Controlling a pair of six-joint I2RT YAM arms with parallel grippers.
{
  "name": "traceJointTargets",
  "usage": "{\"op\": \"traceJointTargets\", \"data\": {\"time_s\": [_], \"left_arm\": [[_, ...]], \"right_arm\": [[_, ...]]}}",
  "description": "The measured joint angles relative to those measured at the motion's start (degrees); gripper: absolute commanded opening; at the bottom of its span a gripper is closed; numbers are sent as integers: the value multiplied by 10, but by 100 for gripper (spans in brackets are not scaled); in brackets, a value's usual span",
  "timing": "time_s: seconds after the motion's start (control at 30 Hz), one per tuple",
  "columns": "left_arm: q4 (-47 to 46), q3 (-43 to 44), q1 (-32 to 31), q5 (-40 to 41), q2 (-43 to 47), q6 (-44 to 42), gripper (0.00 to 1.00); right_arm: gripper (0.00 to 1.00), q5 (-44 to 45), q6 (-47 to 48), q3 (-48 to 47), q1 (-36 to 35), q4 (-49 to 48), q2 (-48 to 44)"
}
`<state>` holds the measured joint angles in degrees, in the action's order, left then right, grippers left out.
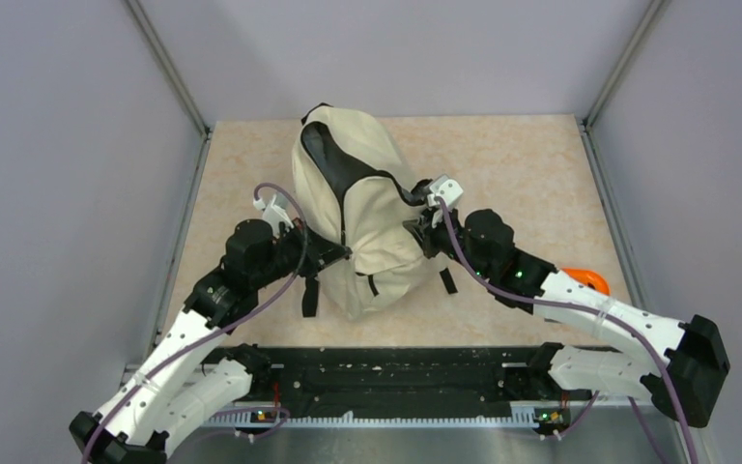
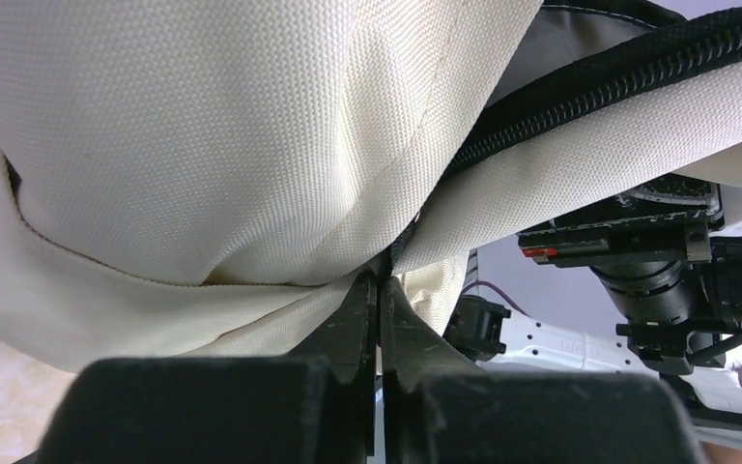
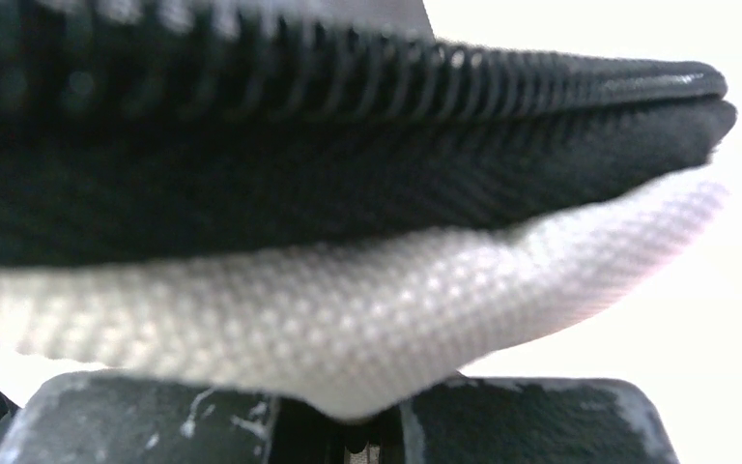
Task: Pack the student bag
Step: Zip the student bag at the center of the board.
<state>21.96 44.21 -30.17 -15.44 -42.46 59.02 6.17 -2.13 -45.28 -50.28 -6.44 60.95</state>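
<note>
The student bag (image 1: 367, 217), cream with a dark opening and a black zip, stands propped up mid-table between both arms. My left gripper (image 1: 343, 254) is shut against its left side; in the left wrist view the closed fingertips (image 2: 379, 280) pinch a fold of the cream cloth (image 2: 203, 145) below the zip (image 2: 589, 97). My right gripper (image 1: 417, 230) is at the bag's right side, by the opening. In the right wrist view a cream fold (image 3: 348, 319) edged by the black zip (image 3: 348, 77) runs down into the shut gripper (image 3: 372, 423).
An orange object (image 1: 587, 280) lies on the table behind my right forearm. Black straps (image 1: 309, 295) hang from the bag's near side. A black rail (image 1: 396, 382) runs along the near edge. Grey walls enclose the table. My right wrist (image 2: 657, 261) shows past the bag.
</note>
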Motion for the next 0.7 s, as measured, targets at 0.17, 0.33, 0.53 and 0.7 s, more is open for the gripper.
{"op": "traceJointTargets", "data": {"time_s": [0.17, 0.33, 0.53, 0.7], "left_arm": [[-13, -15, 0, 1, 12, 0, 13], [-22, -20, 0, 1, 19, 0, 22], [-28, -26, 0, 1, 30, 0, 24], [-28, -27, 0, 4, 38, 0, 23]], "right_arm": [[0, 0, 0, 3, -2, -1, -2], [0, 2, 0, 3, -2, 0, -2], [0, 3, -1, 3, -2, 0, -2], [0, 3, -1, 3, -2, 1, -2]]}}
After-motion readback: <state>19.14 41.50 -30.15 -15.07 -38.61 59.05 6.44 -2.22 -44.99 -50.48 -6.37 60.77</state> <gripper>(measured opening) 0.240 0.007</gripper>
